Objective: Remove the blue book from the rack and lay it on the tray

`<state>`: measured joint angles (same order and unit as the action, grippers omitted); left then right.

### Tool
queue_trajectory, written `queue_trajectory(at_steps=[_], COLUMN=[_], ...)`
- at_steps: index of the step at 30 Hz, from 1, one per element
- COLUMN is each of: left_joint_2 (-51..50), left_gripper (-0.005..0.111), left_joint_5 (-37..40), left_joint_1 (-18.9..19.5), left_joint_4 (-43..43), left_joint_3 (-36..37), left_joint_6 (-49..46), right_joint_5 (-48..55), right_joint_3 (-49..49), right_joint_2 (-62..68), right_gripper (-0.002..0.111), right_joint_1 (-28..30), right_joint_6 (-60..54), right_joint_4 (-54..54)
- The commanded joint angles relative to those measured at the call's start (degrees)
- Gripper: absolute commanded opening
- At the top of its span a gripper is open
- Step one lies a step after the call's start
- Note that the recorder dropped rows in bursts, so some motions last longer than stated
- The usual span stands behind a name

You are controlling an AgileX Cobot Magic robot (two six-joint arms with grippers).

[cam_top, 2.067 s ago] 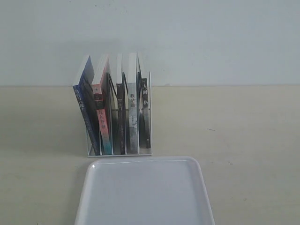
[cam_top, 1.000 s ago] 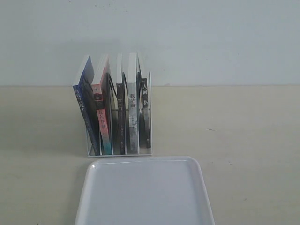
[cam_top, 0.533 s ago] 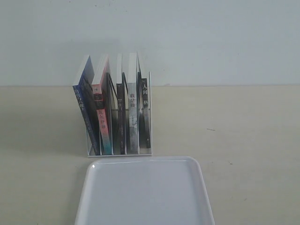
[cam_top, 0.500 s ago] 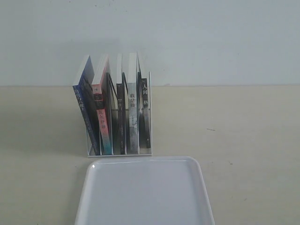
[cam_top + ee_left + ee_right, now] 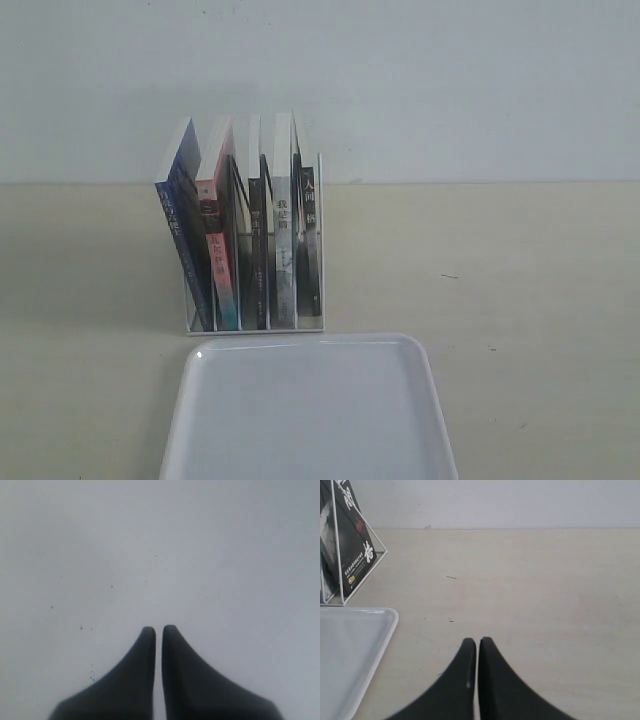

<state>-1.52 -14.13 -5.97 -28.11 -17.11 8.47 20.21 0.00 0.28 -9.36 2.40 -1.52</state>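
Exterior, rack (image 5: 255, 329): white wire stand on the table (image 5: 520, 300), books in its slots.
Exterior, blue book (image 5: 183, 240): in the rack's end slot at 9 o'clock, top leaning away from the pink-and-teal book (image 5: 218, 262) beside it.
Exterior, tray (image 5: 310, 410): flat on the table at 6 o'clock from the rack, just beside its base, nothing on it.
Left wrist, left fingers (image 5: 142, 655): pressed together, holding nothing, over a pale speckled surface.
Right wrist, right fingers (image 5: 465, 665): together, holding nothing, above bare table; a tray corner lies beside the rack's foot.
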Motion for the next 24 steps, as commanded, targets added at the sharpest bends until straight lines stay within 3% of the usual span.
queue_trajectory(at_steps=[1, 4, 9, 13, 18, 21, 24], left_joint_2=[-11.80, -24.18, -45.38, -60.04, -73.24, -77.45, -81.28], left_gripper=[0.004, 0.004, 0.004, 0.004, 0.004, 0.004, 0.004], left_joint_5=[14.13, 30.38, 55.86, 68.37, 73.89, 70.96, 65.77], left_joint_1=[0.06, 0.06, 0.06, 0.06, -2.28, -7.16, -11.21], left_joint_4=[11.07, 15.28, 14.31, 14.58, 23.16, 33.43, 34.00], left_joint_3=[-13.23, -25.88, -44.46, -53.82, -61.09, -62.03, -62.13], left_joint_6=[2.71, -1.25, -9.54, -14.77, -6.83, 2.32, 4.06], right_joint_5=[-0.67, -0.67, -0.67, -0.67, -0.67, -0.14, -0.14], right_joint_3=[0.00, 0.00, 0.00, 0.00, 0.00, 0.00, 0.00], right_joint_2=[-0.28, -0.28, -0.28, -0.28, -0.28, -0.28, -0.28], right_gripper=[0.001, 0.001, 0.001, 0.001, 0.001, 0.001, 0.001], right_joint_1=[0.23, 0.23, 0.23, 0.23, 0.23, 0.23, 0.23], right_joint_6=[0.02, 0.02, 0.02, 0.02, 0.02, 0.03, 0.03], right_joint_4=[0.59, 0.59, 0.59, 0.59, 0.59, 0.59, 0.59])
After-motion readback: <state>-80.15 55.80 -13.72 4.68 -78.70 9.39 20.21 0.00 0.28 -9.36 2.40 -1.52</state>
